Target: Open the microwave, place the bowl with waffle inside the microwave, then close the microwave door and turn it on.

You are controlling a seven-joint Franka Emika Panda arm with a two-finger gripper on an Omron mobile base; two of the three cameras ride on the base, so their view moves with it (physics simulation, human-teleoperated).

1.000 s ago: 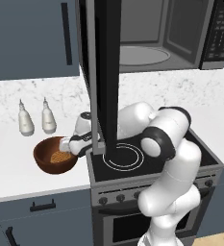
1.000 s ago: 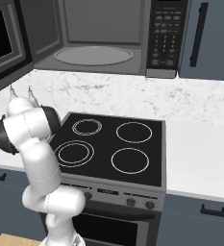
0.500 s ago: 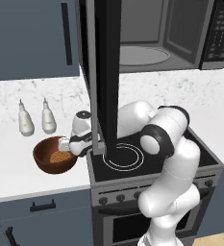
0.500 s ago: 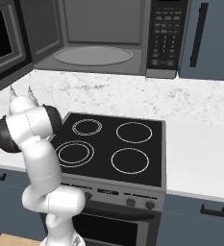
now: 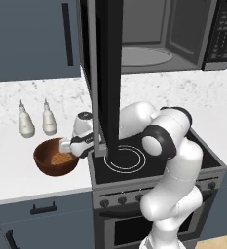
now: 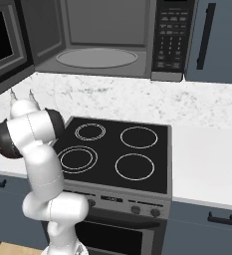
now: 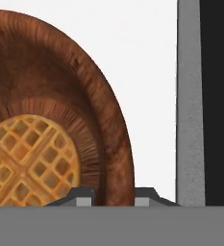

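bowl (image 5: 55, 156): lower left of frame, holds waffle (image 5: 61, 158) for loading
gripper (image 7: 114, 196): fingers straddle and pinch the bowl's rim
microwave door (image 5: 105, 73): swung open

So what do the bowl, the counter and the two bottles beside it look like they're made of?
The bowl looks like reddish-brown wood with a matte finish: fine radial grain lines run across its inside wall. The counter looks like polished white marble or stone. The two bottles are plain off-white with pointed tips; ceramic or plastic, I cannot tell which.
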